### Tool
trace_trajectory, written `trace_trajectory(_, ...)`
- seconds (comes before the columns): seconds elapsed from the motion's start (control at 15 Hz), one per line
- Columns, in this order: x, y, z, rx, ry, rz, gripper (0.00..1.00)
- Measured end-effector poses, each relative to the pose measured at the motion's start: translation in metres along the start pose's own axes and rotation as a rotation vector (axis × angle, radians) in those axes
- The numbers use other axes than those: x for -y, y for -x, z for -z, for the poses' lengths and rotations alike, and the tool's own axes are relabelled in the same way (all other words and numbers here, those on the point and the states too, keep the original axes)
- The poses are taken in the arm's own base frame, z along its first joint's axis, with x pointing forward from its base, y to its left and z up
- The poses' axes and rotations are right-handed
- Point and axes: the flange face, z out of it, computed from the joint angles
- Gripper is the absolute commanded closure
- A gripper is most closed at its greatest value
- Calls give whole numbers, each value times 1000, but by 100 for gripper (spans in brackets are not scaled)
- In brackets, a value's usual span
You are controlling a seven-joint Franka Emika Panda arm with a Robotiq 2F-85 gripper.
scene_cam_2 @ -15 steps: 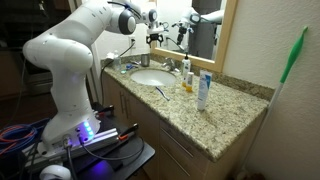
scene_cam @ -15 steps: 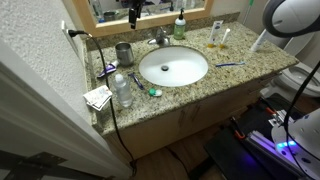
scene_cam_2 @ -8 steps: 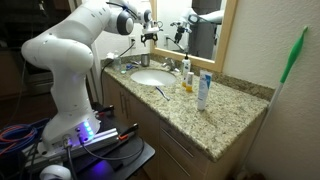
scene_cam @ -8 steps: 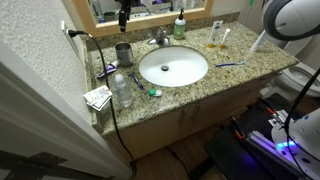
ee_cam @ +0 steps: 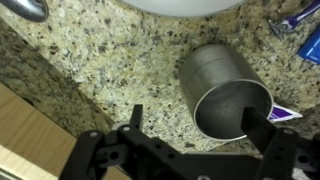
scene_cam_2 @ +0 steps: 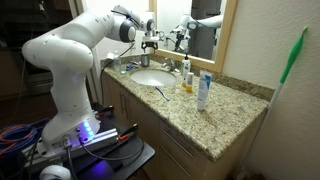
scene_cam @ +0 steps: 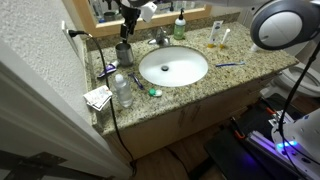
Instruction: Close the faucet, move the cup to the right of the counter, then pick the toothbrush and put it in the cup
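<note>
Cup (ee_cam: pixel 225 90) stands upright on counter (ee_cam: pixel 110 70) beneath open, empty jaws, purplish tube (scene_cam: pixel 107 70) just beside.

A wood-framed mirror (scene_cam_2: pixel 205 40) is hanging on the beige wall (scene_cam_2: pixel 270 40). A pale wooden vanity cabinet (scene_cam: pixel 190 114) is standing below, and a white textured wall (scene_cam: pixel 35 50) is closing off one side.

The hand (ee_cam: pixel 200 135) looks matt black, hard plastic or coated metal. Just in front of it the cup (ee_cam: pixel 222 85) is grey brushed metal with a soft sheen, smooth-walled. The bench (ee_cam: pixel 100 60) beneath the hand is polished speckled granite, beige-brown. Farther out from the hand, the faucet (ee_cam: pixel 25 8) is mirror-bright chrome and the sink (scene_cam: pixel 172 68) glossy white.
</note>
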Motion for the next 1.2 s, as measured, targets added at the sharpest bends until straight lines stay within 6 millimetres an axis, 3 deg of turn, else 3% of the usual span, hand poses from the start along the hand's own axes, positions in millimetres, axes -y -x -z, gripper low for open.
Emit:
trace_trajectory(0.27, -1, 1, -4, 3, 1, -10, 0)
trace_trajectory(0.53, -3, 6, -23, 23, -7, -36, 0)
trace_trajectory(0.6, -3, 7, -28, 26, -9, -44, 25)
trace_trajectory(0.67, -3, 8, -31, 28, -10, -50, 26)
trace_trajectory(1.2, 4, 6, -33, 34, -1, -46, 82)
